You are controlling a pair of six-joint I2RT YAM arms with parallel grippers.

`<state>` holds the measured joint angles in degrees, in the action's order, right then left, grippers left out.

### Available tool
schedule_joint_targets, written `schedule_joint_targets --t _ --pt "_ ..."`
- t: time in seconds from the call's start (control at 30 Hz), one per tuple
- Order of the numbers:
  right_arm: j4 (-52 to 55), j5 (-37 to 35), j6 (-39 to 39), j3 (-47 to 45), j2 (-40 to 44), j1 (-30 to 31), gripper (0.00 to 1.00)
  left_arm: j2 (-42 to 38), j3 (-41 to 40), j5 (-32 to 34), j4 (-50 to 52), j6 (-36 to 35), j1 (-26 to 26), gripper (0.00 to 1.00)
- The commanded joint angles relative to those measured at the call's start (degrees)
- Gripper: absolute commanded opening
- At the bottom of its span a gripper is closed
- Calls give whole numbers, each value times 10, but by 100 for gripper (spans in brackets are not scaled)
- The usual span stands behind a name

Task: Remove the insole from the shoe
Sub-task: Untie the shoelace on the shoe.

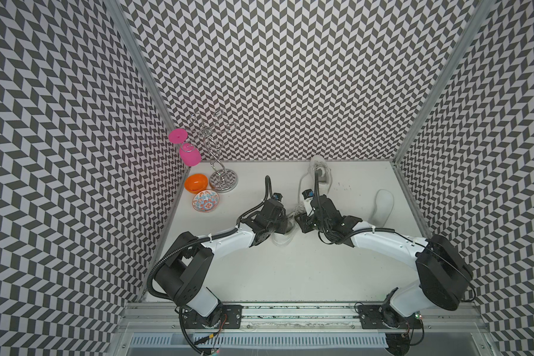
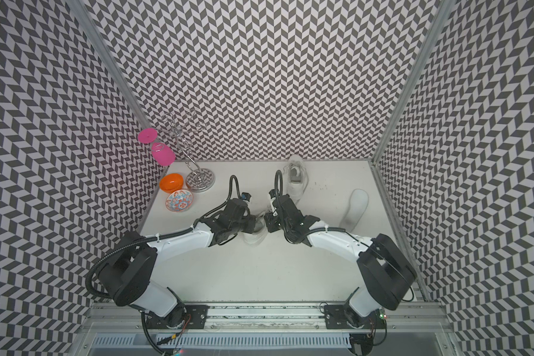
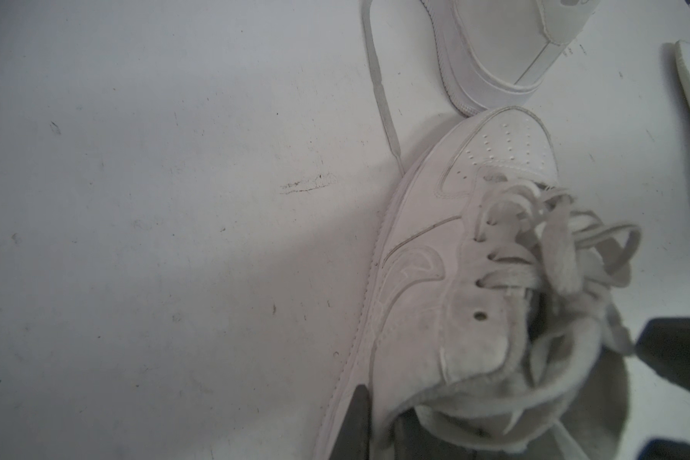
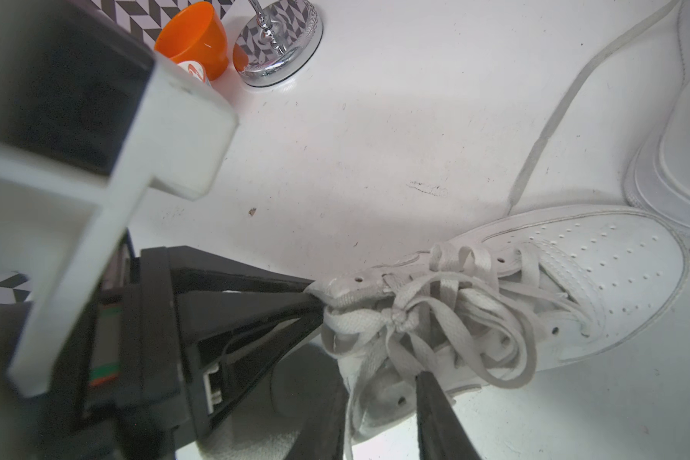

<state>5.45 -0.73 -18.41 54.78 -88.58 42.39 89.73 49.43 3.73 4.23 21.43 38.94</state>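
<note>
Plainly, we see the left gripper (image 4: 315, 296) pinching the collar (image 4: 347, 292) of the shoe (image 4: 598, 275) on the table (image 1: 259, 271), while the right gripper (image 1: 299, 220), whose blurred fingers (image 4: 435, 410) straddle its other side, may grip or not, we cannot tell, and laces (image 4: 435, 314) hide its inside, any insole included.

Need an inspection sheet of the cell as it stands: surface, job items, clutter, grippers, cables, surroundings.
Surface: white table, scuffed, small dark marks.
Job's things: near shoe between the grippers, laces tangled; second shoe behind it; loose insole lying on the table by the right arm.
Clutter: orange cup, patterned bowl, chrome rack with pink glass, far left corner.
Grippers: left gripper pinching the near shoe's collar; right gripper jaws apart at its lace side.
Cables: black conduits loop over both wrists; loose lace on table.
Surroundings: chevron walls on three sides; rail in front.
</note>
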Motion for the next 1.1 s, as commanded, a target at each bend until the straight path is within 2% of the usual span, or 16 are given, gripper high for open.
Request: schedule_joint_targets --t 0.0,0.43,0.63,0.87,1.07 --pt "0 -30 7 18 -13 2 31 3 -22 -14 9 -1 8 18" --pt "9 -36 20 34 -42 2 28 -1 -27 -15 4 1 11 20" --pt "11 -51 20 34 -43 2 16 -4 -29 -12 3 1 10 21" --pt "13 -61 20 22 -3 3 0 -3 -30 1 8 6 11 21" --pt "-1 -59 10 -7 50 3 0 -4 -35 16 9 9 10 20"
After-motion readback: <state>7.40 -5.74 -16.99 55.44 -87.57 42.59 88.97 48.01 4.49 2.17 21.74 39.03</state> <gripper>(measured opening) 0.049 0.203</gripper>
